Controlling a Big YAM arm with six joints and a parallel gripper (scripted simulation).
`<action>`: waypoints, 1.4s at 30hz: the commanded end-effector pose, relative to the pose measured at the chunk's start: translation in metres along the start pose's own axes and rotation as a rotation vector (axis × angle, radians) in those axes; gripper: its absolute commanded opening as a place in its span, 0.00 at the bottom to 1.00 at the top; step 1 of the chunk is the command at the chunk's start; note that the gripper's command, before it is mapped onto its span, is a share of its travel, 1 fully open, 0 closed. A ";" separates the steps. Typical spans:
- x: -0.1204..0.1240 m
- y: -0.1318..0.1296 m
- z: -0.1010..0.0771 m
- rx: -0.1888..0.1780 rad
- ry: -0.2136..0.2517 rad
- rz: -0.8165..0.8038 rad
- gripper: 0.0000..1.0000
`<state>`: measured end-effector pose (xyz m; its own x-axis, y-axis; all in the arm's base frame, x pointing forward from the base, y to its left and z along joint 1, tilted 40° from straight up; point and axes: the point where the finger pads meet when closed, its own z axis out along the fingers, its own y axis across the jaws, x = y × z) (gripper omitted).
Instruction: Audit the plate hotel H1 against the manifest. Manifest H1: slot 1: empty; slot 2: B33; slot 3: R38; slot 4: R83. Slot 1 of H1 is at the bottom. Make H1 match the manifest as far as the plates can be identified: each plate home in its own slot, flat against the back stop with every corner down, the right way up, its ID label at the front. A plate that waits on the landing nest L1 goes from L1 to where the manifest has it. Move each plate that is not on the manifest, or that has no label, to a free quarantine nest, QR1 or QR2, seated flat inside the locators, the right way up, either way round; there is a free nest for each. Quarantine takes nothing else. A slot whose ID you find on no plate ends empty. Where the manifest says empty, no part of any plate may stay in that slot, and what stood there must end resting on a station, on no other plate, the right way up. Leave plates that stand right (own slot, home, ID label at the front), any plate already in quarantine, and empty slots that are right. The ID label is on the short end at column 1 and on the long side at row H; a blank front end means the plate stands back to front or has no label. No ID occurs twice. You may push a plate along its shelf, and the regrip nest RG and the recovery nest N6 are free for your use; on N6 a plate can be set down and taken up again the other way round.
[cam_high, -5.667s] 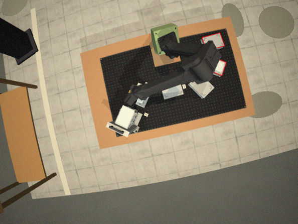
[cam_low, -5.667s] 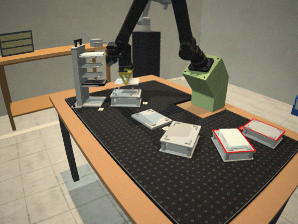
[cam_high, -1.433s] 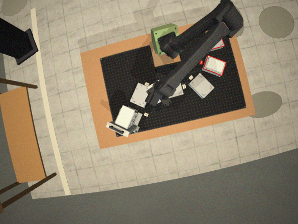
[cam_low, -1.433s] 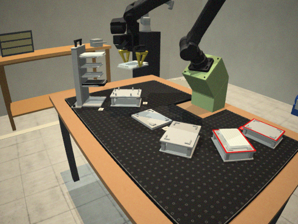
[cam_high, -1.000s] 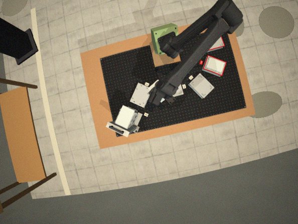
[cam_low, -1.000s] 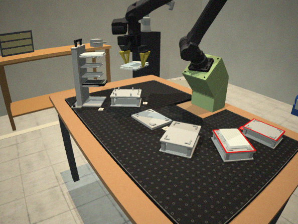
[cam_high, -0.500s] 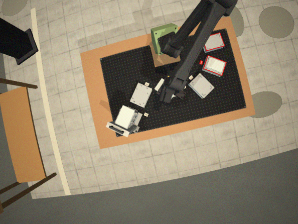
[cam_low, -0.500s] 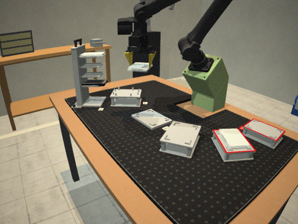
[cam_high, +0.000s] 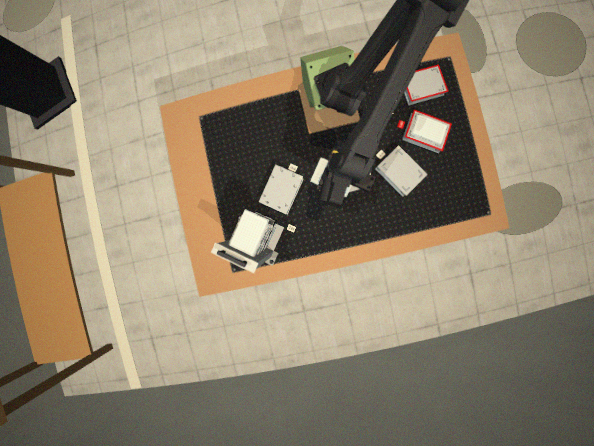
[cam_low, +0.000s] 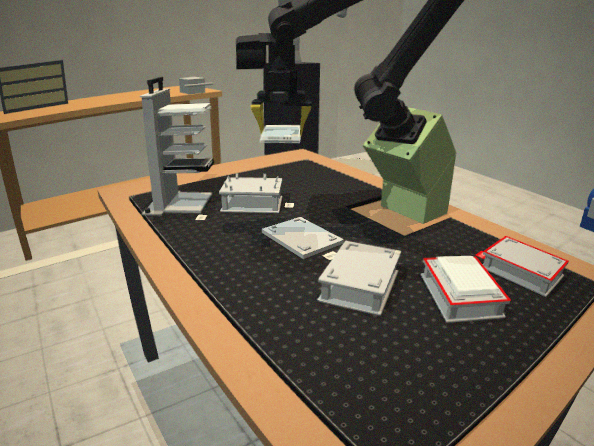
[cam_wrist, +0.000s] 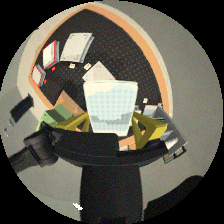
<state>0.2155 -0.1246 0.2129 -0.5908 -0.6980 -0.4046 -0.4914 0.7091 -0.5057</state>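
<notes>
One clear plate (cam_wrist: 110, 107) level, clamped between yellow fingers, long axis pointing away from wrist.

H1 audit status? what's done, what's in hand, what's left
Done: one white plate sits in a red-edged nest; the other red-edged nest is free.
In hand: the gripper carries a plate in the air, away from the hotel.
Left: set that plate down, and clear the dark plate from the hotel's bottom slot. Labels are unreadable here.

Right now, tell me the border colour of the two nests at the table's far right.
Red, on both quarantine nests; clearest in the exterior view.
</notes>
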 end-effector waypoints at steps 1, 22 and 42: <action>0.001 0.001 -0.004 0.011 0.003 -0.090 0.86; -0.036 0.048 -0.004 0.005 -0.006 -0.531 0.86; -0.038 0.048 0.031 0.002 -0.006 -0.680 0.86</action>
<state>0.2278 -0.0682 0.1838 -0.1520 -0.9884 0.0057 -0.7563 0.1126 -0.6445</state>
